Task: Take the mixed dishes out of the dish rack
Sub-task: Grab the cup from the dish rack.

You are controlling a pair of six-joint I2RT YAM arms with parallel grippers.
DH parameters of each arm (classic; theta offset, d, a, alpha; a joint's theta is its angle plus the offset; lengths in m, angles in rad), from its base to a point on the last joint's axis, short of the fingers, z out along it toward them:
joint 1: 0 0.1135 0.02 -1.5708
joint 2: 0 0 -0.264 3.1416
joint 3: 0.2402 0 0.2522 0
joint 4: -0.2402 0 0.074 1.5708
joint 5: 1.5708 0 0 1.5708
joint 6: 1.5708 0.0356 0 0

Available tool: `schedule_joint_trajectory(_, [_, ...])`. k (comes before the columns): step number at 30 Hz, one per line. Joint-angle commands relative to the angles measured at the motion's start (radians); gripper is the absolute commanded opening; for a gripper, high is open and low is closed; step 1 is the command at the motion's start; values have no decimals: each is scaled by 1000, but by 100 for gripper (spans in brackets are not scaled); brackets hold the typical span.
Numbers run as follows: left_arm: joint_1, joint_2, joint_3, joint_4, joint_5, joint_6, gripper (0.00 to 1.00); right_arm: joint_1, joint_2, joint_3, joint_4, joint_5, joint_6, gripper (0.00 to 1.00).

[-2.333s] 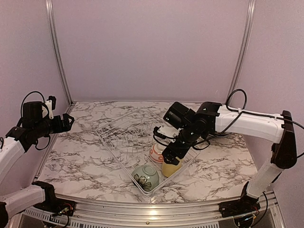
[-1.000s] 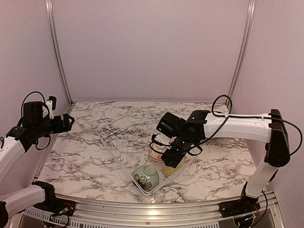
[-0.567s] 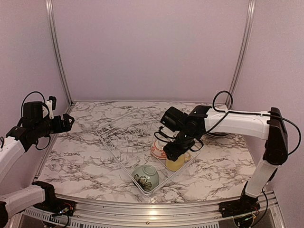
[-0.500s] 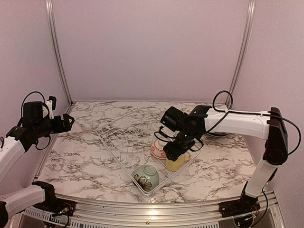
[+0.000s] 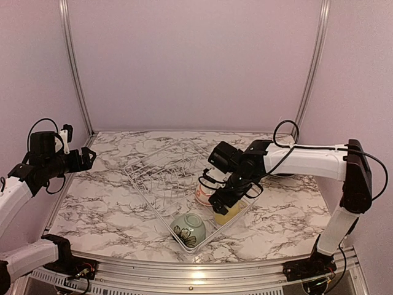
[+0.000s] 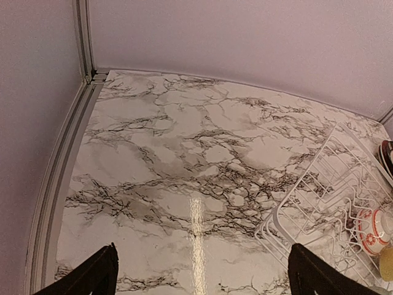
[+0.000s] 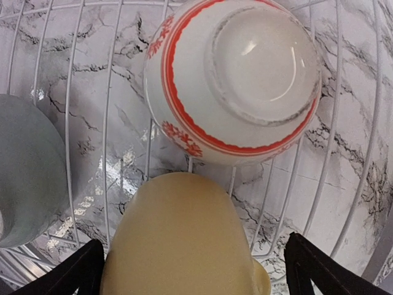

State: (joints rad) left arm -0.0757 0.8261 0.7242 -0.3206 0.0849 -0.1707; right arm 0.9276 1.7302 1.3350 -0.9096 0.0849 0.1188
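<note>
The yellow cup (image 5: 226, 213) sat in the near right corner of the dish rack (image 5: 161, 184), close against the rack's right rim, and whether it stood upright or leaned could not be told. Just behind it, almost touching, the small red-patterned white bowl (image 5: 203, 194) lay upside down on the wires with its foot ring facing up. The green flowered bowl (image 5: 188, 228) rested apart from both, at the rack's nearest corner, mouth downward. The rest of the white wire rack, turned diagonally on the marble table (image 5: 110, 203), showed only rows of bare tines. The right arm reached in from the right, elbow bent and wrist tipped downward, and the right gripper (image 5: 226, 198) hung directly over the cup. Its jaws were spread wide, one finger (image 7: 80, 270) on each side of the cup, with a clear gap on the right side, so nothing was gripped. The left arm was folded back at the table's left edge, and the left gripper (image 5: 86, 158), jaws equally wide, pointed over bare marble. A dark-rimmed plate edge (image 6: 387, 161) showed beyond the rack's far side.
</note>
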Motion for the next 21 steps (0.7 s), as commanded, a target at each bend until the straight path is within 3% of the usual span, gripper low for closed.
schedule_joint_trajectory(1, [2, 3, 12, -20, -2, 11, 99, 8, -15, -16, 21, 28, -61, 98])
schedule_joint_trajectory(8, [2, 9, 13, -20, -8, 11, 99, 20, 22, -28, 28, 12, -92, 93])
schedule_joint_trajectory(21, [2, 20, 15, -23, -10, 13, 99, 20, 26, -21, 50, -38, -117, 62])
